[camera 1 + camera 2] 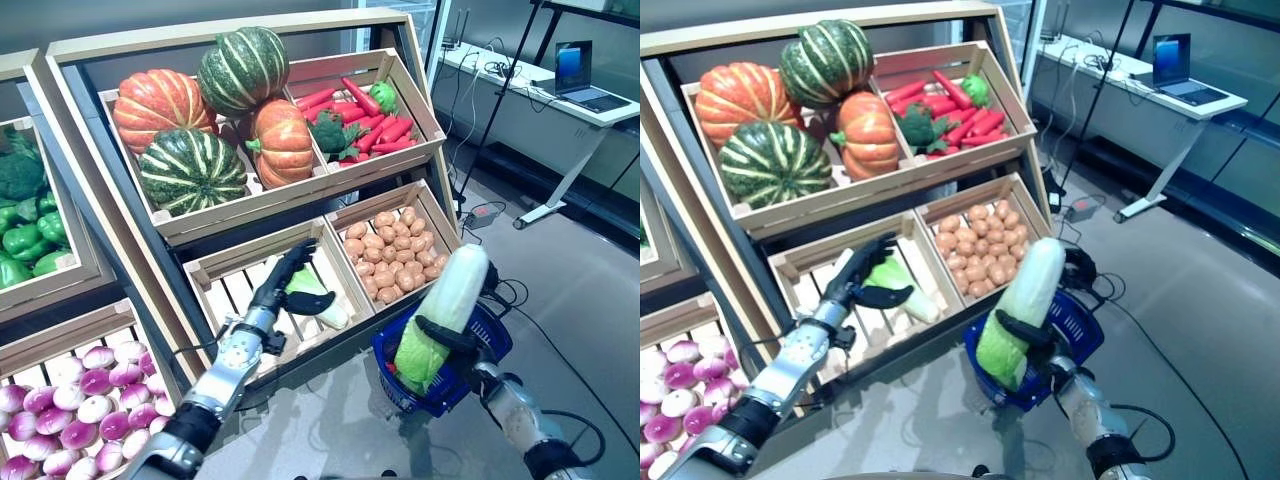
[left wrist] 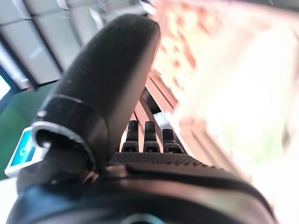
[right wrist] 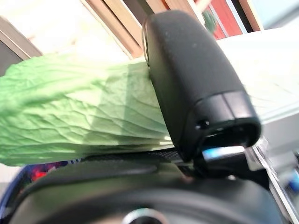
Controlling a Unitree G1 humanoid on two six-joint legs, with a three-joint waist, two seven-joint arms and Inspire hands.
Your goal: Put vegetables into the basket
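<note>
A sloped wooden shelf [image 1: 180, 235] stands on a grey floor [image 1: 330, 420] and carries several crates: pumpkins [image 1: 215, 115] in orange and striped green at the top, red chili peppers [image 1: 365, 120] with some broccoli beside them, potatoes [image 1: 395, 250] in the lower right crate, green bell peppers [image 1: 25, 235] at the far left and purple-white onions [image 1: 70, 410] at the lower left. Behind, at the right, a white counter [image 1: 545, 95] carries an open laptop [image 1: 585, 80]. The left robot hand [image 1: 285, 275] reaches into the lower slatted crate [image 1: 245, 290] with its fingers extended and relaxed, touching or just above a napa cabbage [image 1: 318, 297] that lies there; I cannot tell whether there is real contact. The right robot hand [image 1: 450, 335] is closed around a second, long napa cabbage [image 1: 440, 315], the thumb across its middle. This cabbage is held tilted, the green leafy end down above the blue basket [image 1: 490, 345] and the pale end pointing up toward the potatoes. The basket is on the floor, just in front of the shelf.
</note>
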